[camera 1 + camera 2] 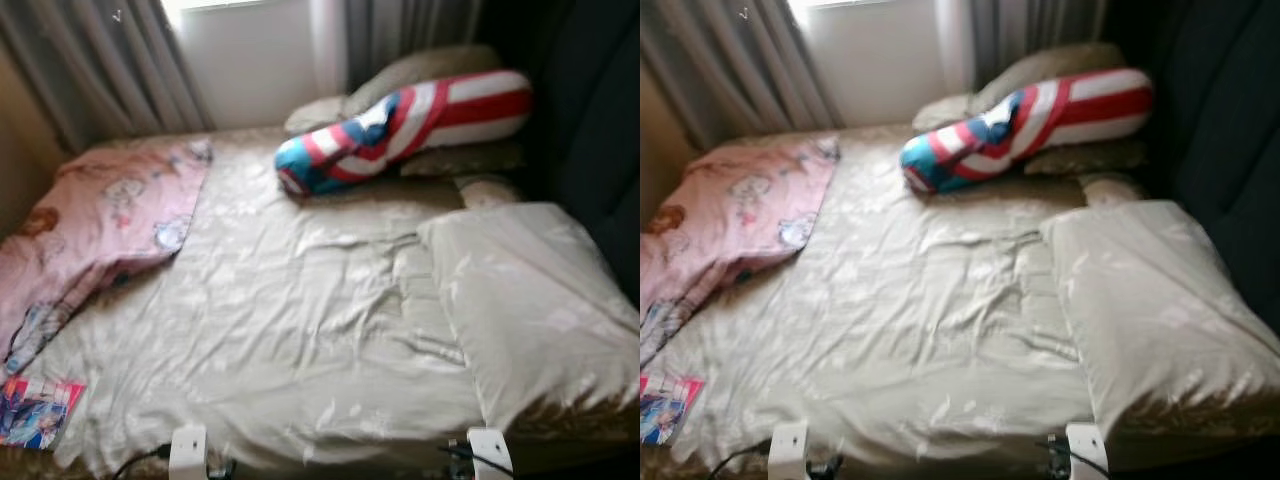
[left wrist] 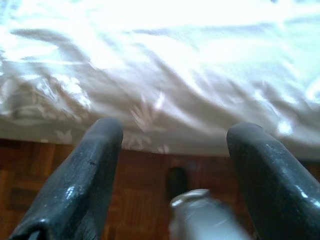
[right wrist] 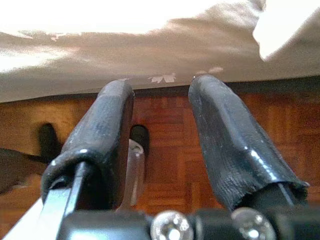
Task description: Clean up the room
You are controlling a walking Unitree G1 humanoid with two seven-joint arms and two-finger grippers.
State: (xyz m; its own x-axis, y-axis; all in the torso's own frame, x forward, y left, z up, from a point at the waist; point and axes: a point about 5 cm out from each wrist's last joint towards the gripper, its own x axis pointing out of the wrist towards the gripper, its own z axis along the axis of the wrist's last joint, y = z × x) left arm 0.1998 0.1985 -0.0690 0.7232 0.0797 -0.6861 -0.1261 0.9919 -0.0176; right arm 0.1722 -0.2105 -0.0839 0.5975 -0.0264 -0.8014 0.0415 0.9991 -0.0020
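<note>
Head views: crumpled beige satin bedsheet [image 1: 300, 320] covers the bed; pink cartoon-print blanket [image 1: 100, 220] lies at its left edge. Left wrist: left gripper [image 2: 170, 137] spread, empty. Right wrist: right gripper [image 3: 160, 100] spread, empty. Step: approach; next, probably grasp the blanket.

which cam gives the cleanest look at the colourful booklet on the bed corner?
Left eye view: the colourful booklet lies near-whole at the robot's-left near corner of the bed, below the pink blanket. Right eye view crops it at the frame edge. Wrist views catch bedding and floor.
</note>
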